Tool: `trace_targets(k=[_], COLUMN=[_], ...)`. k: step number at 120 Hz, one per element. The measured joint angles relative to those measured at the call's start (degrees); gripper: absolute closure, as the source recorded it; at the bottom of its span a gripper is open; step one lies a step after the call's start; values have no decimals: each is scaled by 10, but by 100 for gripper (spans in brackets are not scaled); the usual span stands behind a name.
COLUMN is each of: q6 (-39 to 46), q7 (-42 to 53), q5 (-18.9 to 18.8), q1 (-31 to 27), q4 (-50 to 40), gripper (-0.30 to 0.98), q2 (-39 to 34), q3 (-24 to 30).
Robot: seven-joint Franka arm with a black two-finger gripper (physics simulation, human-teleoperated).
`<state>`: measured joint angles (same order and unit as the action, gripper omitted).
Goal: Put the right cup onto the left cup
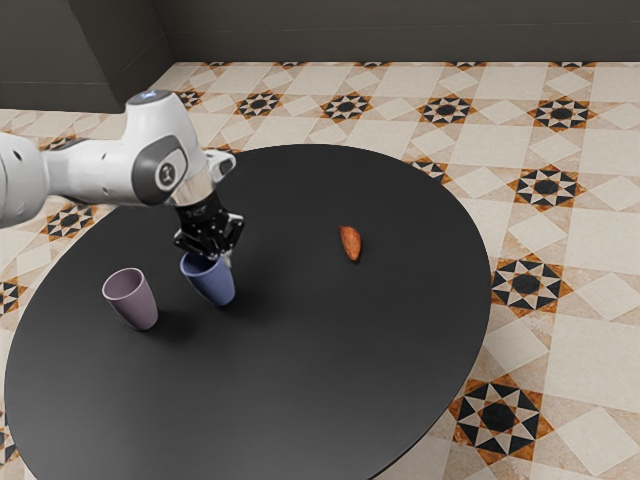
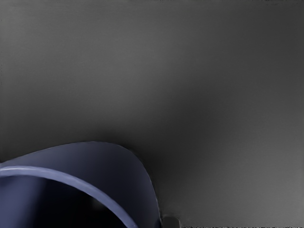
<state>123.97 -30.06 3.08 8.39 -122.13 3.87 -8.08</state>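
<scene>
The blue cup point(image 1: 216, 286), which I take to be the right cup of the task, is on the dark worktop point(image 1: 330, 400), mouth upward, and I see no clear gap under its base. The pincer point(image 1: 214, 248) is at its rim. How wide or narrow the pincer is, and whether it has the cup in its hold, I cannot tell from these pictures. In the wrist view the rim and outer wall of the cup are close under the hand.

I judge that the step in hand is to take a hold at the rim. If this hold is only on a small part of the wall, the cup may turn or slip when it is lifted. If the hand presses down or sideways before the hold is firm, the cup may slide or tip over.

The mauve cup point(image 1: 134, 303), probably the goal, stands near, to the exterior view's left, also mouth upward. Should the blue cup be carried too low, its base may strike the mauve rim and knock this cup down. If it is let go off centre or leaning, it may catch on the rim, or fall outside.

Farther out, an orange, elongated thing point(image 1: 350, 243) lies well apart from both cups, so it is of little danger. The patterned floor point(image 1: 540, 235) is beyond the worktop.
</scene>
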Motion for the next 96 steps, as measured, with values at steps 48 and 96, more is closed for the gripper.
trace_targets(k=[48,96], q6=[-135,-176], q7=[-25,-36], q5=[-76,-81], q1=[-37,-93], q4=[32,43], gripper=[79,78], q2=[-92,-104], q3=[-1,-18])
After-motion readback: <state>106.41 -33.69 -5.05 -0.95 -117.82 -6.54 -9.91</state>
